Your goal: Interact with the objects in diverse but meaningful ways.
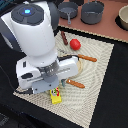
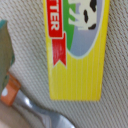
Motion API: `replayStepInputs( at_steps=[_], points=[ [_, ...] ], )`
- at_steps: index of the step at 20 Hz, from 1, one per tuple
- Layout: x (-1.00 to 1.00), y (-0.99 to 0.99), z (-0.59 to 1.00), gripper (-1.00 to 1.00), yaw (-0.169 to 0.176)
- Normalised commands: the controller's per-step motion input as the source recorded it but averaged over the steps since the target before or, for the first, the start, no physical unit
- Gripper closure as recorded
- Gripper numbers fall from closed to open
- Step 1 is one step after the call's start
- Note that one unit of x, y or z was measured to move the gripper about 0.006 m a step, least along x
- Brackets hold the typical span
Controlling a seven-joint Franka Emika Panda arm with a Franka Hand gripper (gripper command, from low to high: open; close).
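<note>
A yellow packet [image 1: 55, 96] with red print lies on the woven beige mat [image 1: 100, 60] near its front edge. It fills the wrist view, where the packet [image 2: 77, 50] shows a cow picture and a red banner. My gripper [image 1: 51, 89] hangs right over it, very close. Its fingers, under the white hand, are open. A red tomato-like ball [image 1: 75, 44] sits farther back on the mat. A dark brown stick [image 1: 64, 38] lies beside the ball.
Two wooden-handled pieces of cutlery [image 1: 88, 58] [image 1: 76, 83] lie on the mat; one metal end [image 2: 40, 112] shows beside the packet. A tan plate rim [image 1: 80, 66] peeks out from behind the arm. Two grey pots [image 1: 67, 11] [image 1: 92, 12] and a bowl [image 1: 123, 17] stand at the back.
</note>
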Motion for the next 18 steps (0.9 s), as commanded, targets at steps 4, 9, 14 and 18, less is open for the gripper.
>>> replayStepInputs(
  at_steps=[4,9,14,18],
  points=[
    [-0.2,0.25,0.47,-1.0,0.0],
    [-0.54,0.47,0.34,-1.0,0.009],
    [-0.66,0.45,0.13,-1.0,0.032],
    [-0.71,0.44,0.08,-1.0,0.042]
  ],
)
